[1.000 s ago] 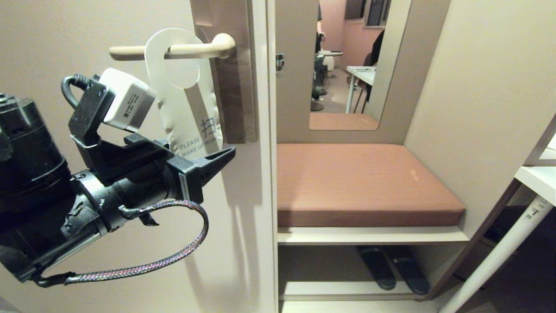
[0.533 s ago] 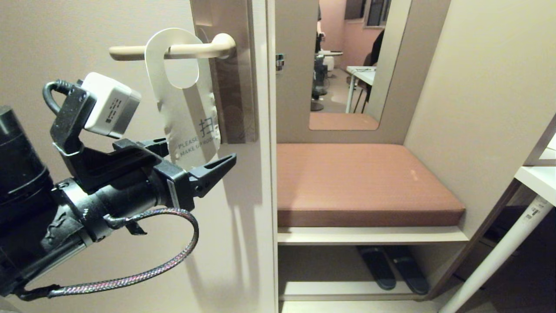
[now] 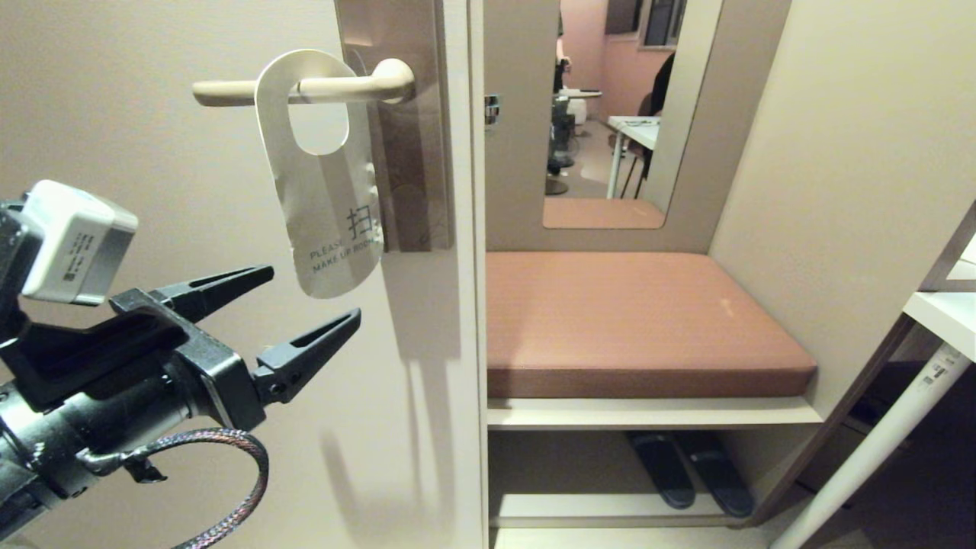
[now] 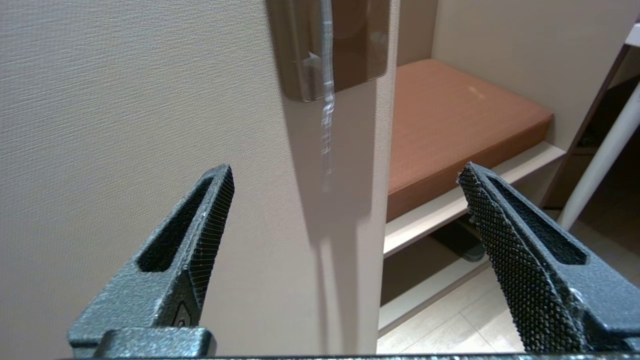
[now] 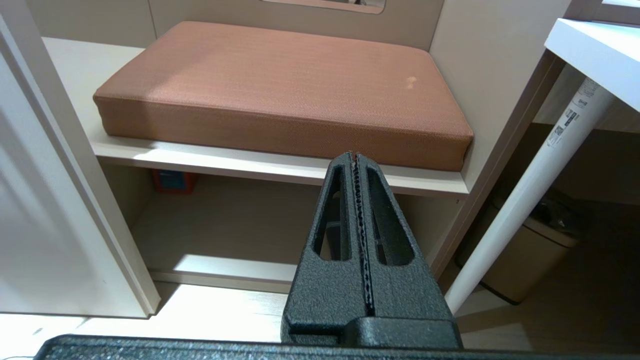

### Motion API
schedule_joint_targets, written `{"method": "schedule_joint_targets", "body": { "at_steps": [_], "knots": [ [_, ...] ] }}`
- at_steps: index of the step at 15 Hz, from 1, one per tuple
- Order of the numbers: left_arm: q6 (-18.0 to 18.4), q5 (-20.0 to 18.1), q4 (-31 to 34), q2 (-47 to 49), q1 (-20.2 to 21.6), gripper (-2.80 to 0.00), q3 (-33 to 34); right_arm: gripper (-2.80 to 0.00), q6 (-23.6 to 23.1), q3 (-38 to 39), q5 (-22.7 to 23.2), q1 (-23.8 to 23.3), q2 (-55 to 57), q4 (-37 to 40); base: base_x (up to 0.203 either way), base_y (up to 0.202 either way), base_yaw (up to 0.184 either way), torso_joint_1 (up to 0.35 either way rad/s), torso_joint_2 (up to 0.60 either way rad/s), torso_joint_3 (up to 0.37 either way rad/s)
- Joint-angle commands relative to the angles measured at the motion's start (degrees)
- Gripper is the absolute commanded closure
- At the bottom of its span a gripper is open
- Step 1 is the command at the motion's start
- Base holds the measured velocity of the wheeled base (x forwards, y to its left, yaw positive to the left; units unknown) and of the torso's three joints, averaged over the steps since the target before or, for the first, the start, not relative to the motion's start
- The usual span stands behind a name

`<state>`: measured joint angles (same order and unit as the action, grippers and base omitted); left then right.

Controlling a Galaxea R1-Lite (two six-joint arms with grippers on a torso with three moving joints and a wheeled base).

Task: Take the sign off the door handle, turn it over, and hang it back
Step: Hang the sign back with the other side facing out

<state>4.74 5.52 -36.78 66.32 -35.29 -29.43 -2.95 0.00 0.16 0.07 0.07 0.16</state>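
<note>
The sign [image 3: 324, 198] hangs by its hole on the door handle [image 3: 229, 93], white side out, reading "PLEASE MAKE UP ROOM". The cream lever sits on a tall brown-grey plate [image 3: 415, 152]. My left gripper [image 3: 314, 292] stands wide open just below and in front of the sign's lower end, touching nothing. In the left wrist view the sign [image 4: 327, 100] shows edge-on as a thin pale strip, beyond the open left gripper [image 4: 345, 169]. My right gripper [image 5: 354, 156] is shut on nothing, parked low in front of the bench.
Right of the door's edge is a bench with a brown cushion [image 3: 640, 320]. Dark slippers [image 3: 686, 469] lie on the shelf under it. A white table leg [image 3: 877, 450] slants at the far right, and a bin [image 5: 530, 260] stands behind it.
My left gripper has opened wide, come off the sign's lower end and drawn back down and to the left. The sign now hangs free on the handle.
</note>
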Motion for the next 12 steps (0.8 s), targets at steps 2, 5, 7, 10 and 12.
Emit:
{"method": "schedule_joint_targets", "body": {
  "at_steps": [2,5,7,10,12],
  "knots": [
    [0.0,0.1,-0.2,-2.5,0.3,-2.8,1.1,0.0,0.0,0.0,0.0,0.0,0.0,0.0,0.0,0.0,0.0,0.0,0.0,0.0],
    [-0.1,-0.1,-0.2,-2.4,0.9,-2.8,1.3,0.0,0.0,0.0,0.0,0.0,0.0,0.0,0.0,0.0,0.0,0.0,0.0,0.0],
    [-0.2,-0.2,-0.3,-2.4,1.4,-2.8,1.8,0.0,0.0,0.0,0.0,0.0,0.0,0.0,0.0,0.0,0.0,0.0,0.0,0.0],
    [-2.8,-0.2,-0.8,-2.5,2.2,0.0,1.2,0.0,0.0,0.0,0.0,0.0,0.0,0.0,0.0,0.0,0.0,0.0,0.0,0.0],
    [-3.8,-0.5,-0.7,-1.8,5.6,0.0,0.0,0.0,0.0,0.0,0.1,0.0,0.0,0.0,0.0,0.0,0.0,0.0,0.0,0.0]
  ]
}}
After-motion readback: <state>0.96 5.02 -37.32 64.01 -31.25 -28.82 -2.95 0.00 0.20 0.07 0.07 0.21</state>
